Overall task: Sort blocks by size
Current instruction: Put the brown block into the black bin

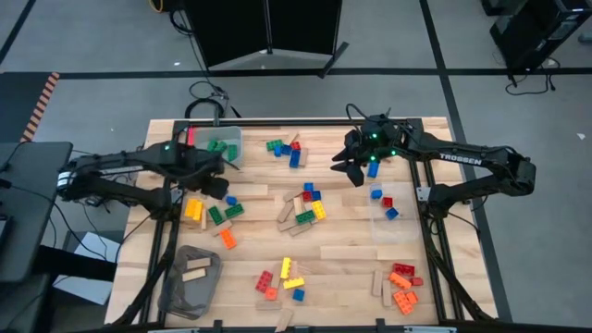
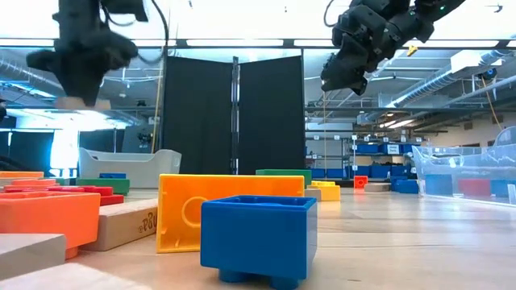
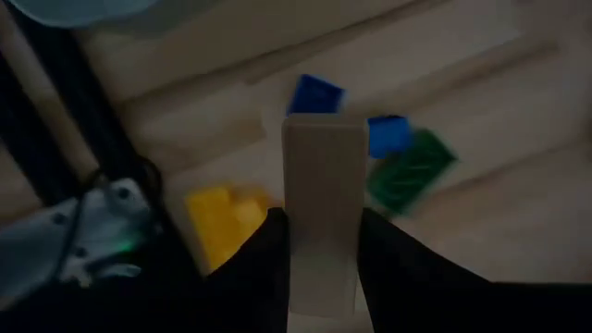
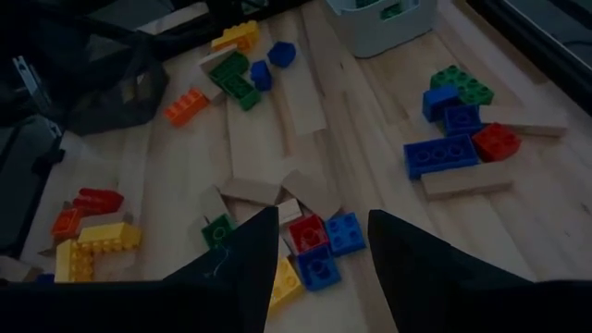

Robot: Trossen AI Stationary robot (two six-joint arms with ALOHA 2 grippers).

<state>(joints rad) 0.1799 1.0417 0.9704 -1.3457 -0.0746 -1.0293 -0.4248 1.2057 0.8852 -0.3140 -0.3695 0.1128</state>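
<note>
Studded blocks in red, blue, green, yellow and orange lie in loose clusters on the wooden table, with plain tan wooden pieces among them. My left gripper hangs over the table's left part, pointing down, shut on a tan wooden block, also seen in the low view. Below it lie a yellow block, blue blocks and a green block. My right gripper hovers open above the far middle, nothing between its fingers. My left gripper pinches the wooden block by its two long sides between its two fingers, which come from above and point down. The block's free end reaches past the fingertips. It is lifted well clear of the table.
A clear bin with green and red blocks stands at the far left. A grey bin with wooden pieces is at the near left. A clear bin with blue and red blocks is at the right. Orange and red blocks lie near right.
</note>
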